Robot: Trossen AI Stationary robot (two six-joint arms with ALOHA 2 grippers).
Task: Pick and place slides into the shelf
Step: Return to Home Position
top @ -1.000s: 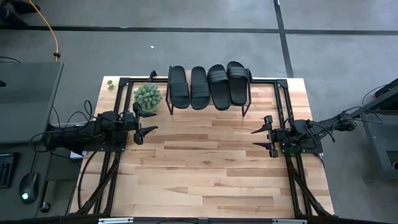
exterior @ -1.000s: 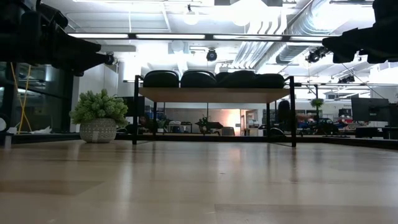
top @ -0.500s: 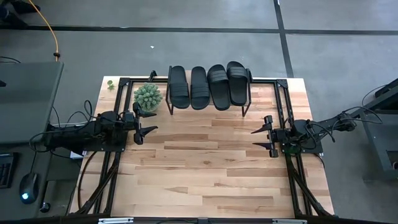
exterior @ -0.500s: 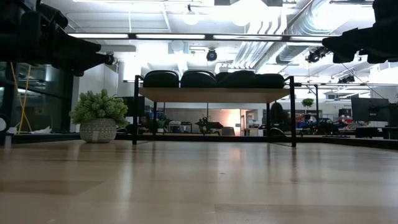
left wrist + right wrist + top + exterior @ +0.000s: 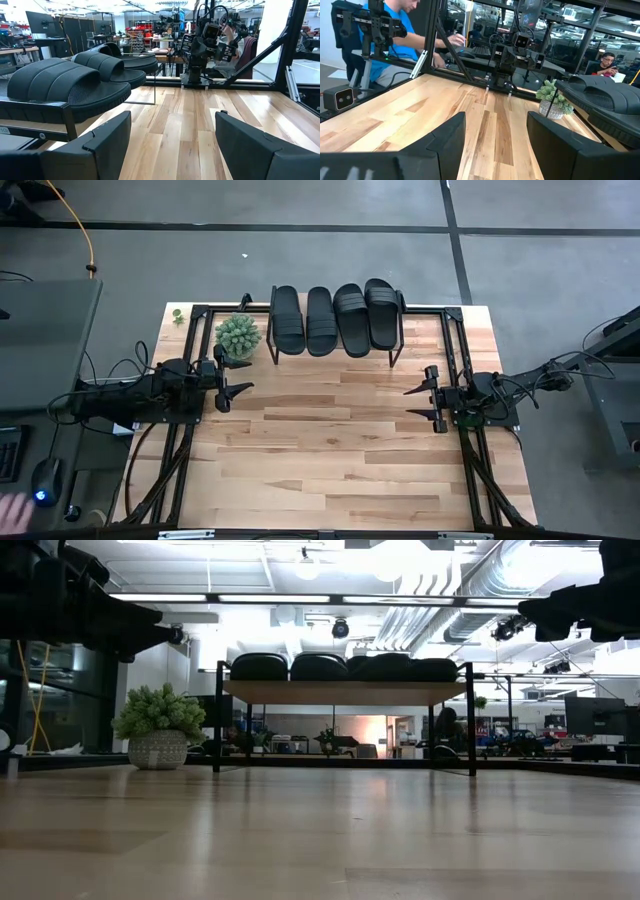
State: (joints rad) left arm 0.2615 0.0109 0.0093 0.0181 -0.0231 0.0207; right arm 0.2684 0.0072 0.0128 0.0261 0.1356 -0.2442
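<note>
Well, from above your four matte black rubber slides (image 5: 320, 320) hide the top of the low light-wood, black-legged shelf (image 5: 345, 692); your left hand (image 5: 172, 135) and right hand (image 5: 495, 135) sit released.

Right gripper (image 5: 497, 150) is hovering high over the wooden table (image 5: 395, 120), fingers spread apart.
Black slides (image 5: 605, 92) are sitting just beside a potted plant (image 5: 552, 100); the left arm (image 5: 515, 57) is facing from across, and a person in blue (image 5: 400, 30) is leaning beyond the table.
</note>
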